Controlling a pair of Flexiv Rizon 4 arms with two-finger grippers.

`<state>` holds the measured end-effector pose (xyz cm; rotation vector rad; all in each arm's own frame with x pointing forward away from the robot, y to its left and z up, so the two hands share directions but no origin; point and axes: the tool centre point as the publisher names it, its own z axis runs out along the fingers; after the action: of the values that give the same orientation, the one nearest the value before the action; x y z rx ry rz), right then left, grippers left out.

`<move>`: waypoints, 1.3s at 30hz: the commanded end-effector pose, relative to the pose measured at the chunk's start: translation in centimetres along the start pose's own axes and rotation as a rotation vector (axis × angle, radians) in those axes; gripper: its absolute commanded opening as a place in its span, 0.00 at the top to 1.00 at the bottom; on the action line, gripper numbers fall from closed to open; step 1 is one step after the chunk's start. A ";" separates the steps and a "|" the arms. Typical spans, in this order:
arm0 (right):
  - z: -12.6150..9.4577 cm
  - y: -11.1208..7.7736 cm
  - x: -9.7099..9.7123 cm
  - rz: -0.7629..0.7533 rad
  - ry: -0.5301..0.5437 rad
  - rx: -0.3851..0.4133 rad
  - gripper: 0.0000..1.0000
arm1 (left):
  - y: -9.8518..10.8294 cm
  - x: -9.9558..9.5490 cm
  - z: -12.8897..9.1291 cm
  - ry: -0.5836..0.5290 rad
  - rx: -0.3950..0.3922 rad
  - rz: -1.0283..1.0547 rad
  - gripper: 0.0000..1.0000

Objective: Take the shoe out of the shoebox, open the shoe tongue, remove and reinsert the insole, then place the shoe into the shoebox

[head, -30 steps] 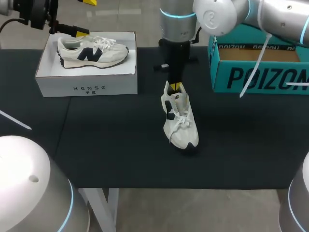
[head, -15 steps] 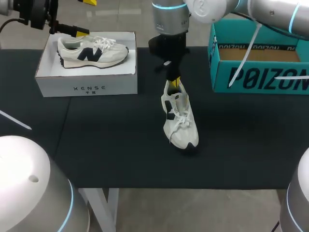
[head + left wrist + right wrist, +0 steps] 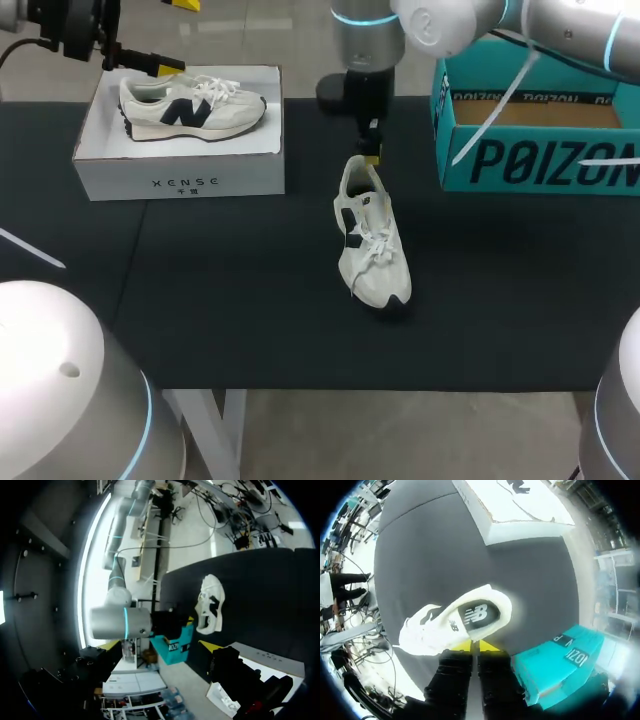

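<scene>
Right gripper [image 3: 372, 155] hangs just behind the heel of the loose shoe [image 3: 371, 240], not touching it; its yellow tips sit pressed together with nothing between them. In the right wrist view the tips are right at the heel collar, with the insole [image 3: 479, 615] lying flat inside the opening ahead of them. The shoe is out of its box and upright on the black table [image 3: 230, 300], toe pointing away from the gripper, laces [image 3: 378, 243] tied loosely over the tongue. The step looks like work at the shoe's opening: tongue, then insole. To do it well, spread the tips before coming down, drop one inside the opening and pinch only the insole's heel edge, not the padded collar. Nothing braces the shoe, so it will likely slide or tip. Pull up and back slowly and keep the sole on the table. The left gripper [image 3: 165, 40] is well away from the shoe, at the far corner of the white shoebox [image 3: 180, 165], which holds a second shoe [image 3: 190, 105]; its jaws are wide open. The teal box [image 3: 540, 160] stands to the shoe's other side, near the right arm, so watch the elbow there.
</scene>
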<state>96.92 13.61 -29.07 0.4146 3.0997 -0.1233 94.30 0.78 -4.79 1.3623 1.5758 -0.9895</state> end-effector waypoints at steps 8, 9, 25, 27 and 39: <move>0.0 2.9 -0.1 -0.252 -0.115 0.057 0.00 | 0.0 0.0 -0.1 0.004 0.002 0.000 0.00; 0.3 2.9 -0.4 -0.249 -0.107 0.056 0.00 | 0.0 0.0 -0.1 0.004 0.002 0.000 0.00; 3.2 2.7 -4.7 -0.260 -0.080 0.044 0.00 | 0.0 0.0 -0.1 0.004 0.002 0.000 0.00; 3.4 3.2 -5.0 -0.270 -0.080 0.040 0.00 | 0.0 0.0 -0.1 0.004 0.002 0.000 0.00; 7.3 4.7 -4.6 -0.304 -0.055 0.028 0.00 | 0.0 0.0 -0.1 0.004 0.002 0.000 0.00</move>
<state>102.28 16.29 -35.01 -0.0548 3.0724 -0.1780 94.30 0.79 -4.79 1.3622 1.5759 -0.9895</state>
